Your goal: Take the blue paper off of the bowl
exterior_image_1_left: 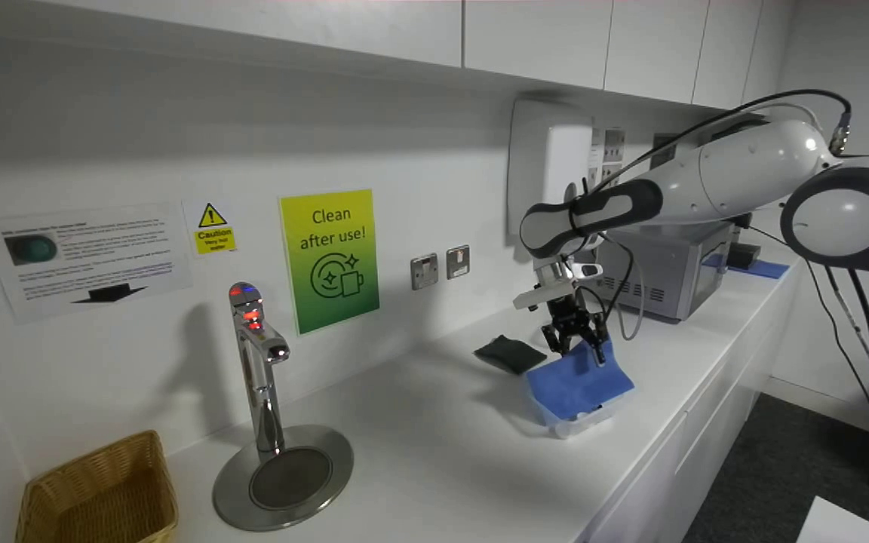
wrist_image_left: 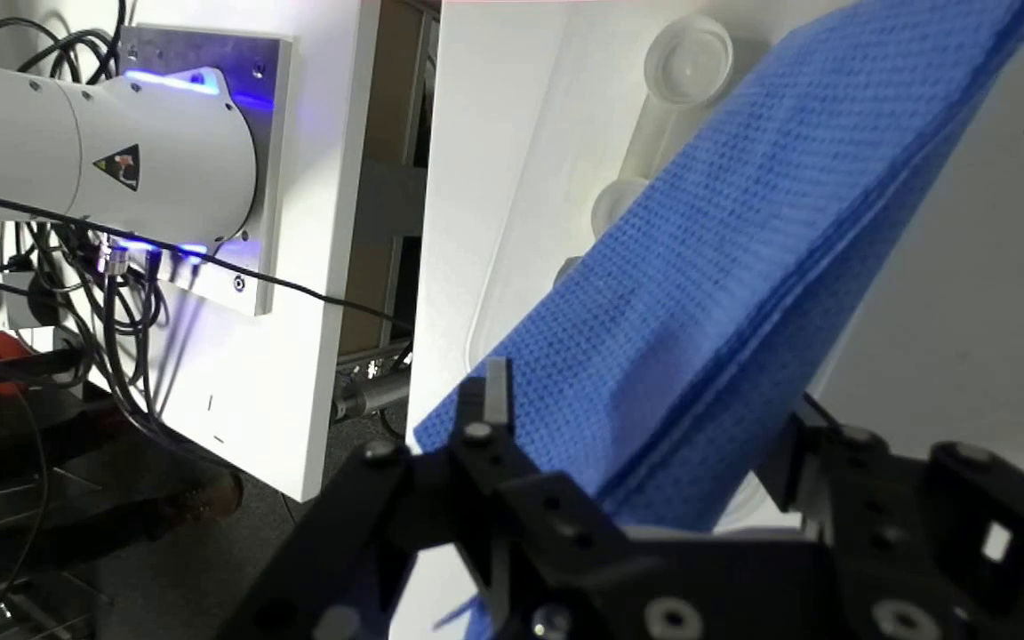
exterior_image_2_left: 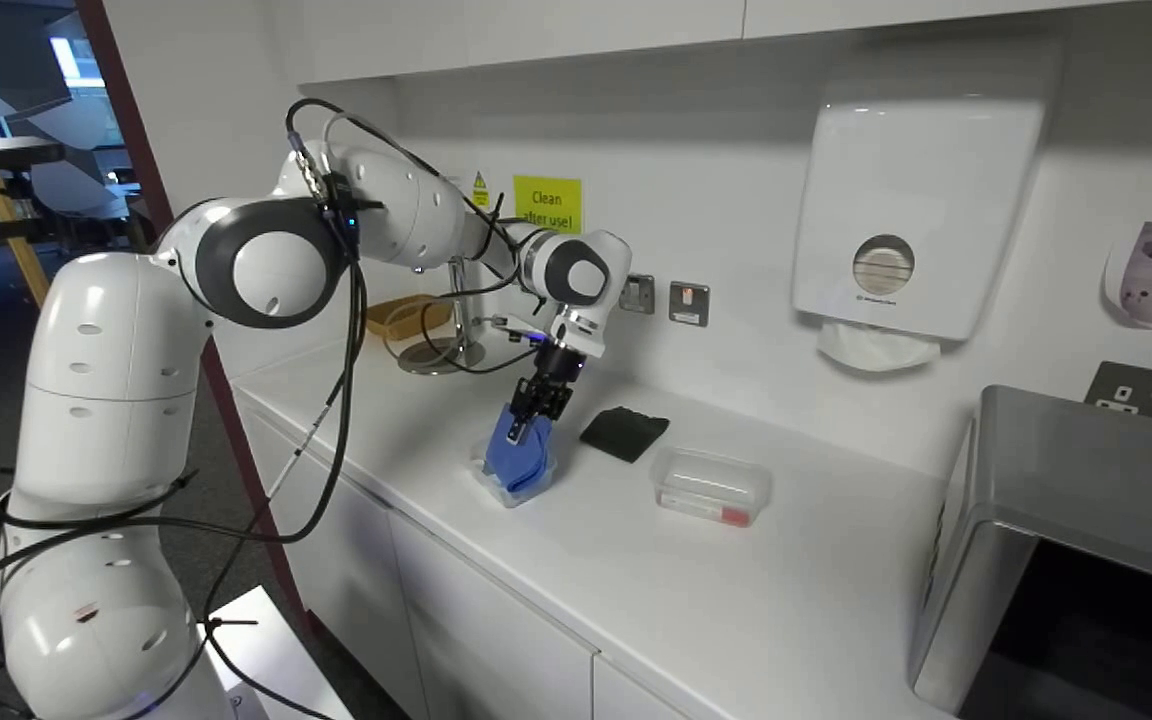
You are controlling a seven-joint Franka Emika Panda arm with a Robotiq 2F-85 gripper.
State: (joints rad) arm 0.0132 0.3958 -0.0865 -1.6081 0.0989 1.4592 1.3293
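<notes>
1. The gripper [wrist_image_left: 645, 404] is standing unclenched, its fingers parted, with the blue paper [wrist_image_left: 725, 249] lying between them; whether either finger is touching it, I cannot tell.
2. The blue paper is resting over the clear tub [exterior_image_1_left: 589, 421], covering much of its opening in both exterior views.
3. Its long axis is running diagonally in the wrist view, lower left to upper right, a crease following the same line. In an exterior view the blue paper [exterior_image_1_left: 581, 386] is sloping, one corner pointing up beside a finger, the lower edge dipping toward the tub's near wall.
4. Within the tub's outline, a pale round-ended piece [wrist_image_left: 654, 129] is showing beside the paper, and a small grey bit [wrist_image_left: 567, 267] is peeking from under its edge; what they are, I cannot tell.
5. A dark cloth [exterior_image_2_left: 626, 433] is lying near the tub on the counter [exterior_image_2_left: 786, 610].
6. Near the cloth, a second clear container [exterior_image_2_left: 711, 485] is sitting apart from the tub; a red patch [exterior_image_2_left: 736, 516] is showing low at its corner, whether inside or on the wall I cannot tell.
7. Farther off, a tap [exterior_image_1_left: 259, 377] is standing near a wicker basket [exterior_image_1_left: 102, 486], and a grey microwave [exterior_image_2_left: 1086, 490] is sitting on the opposite side of the tub.
</notes>
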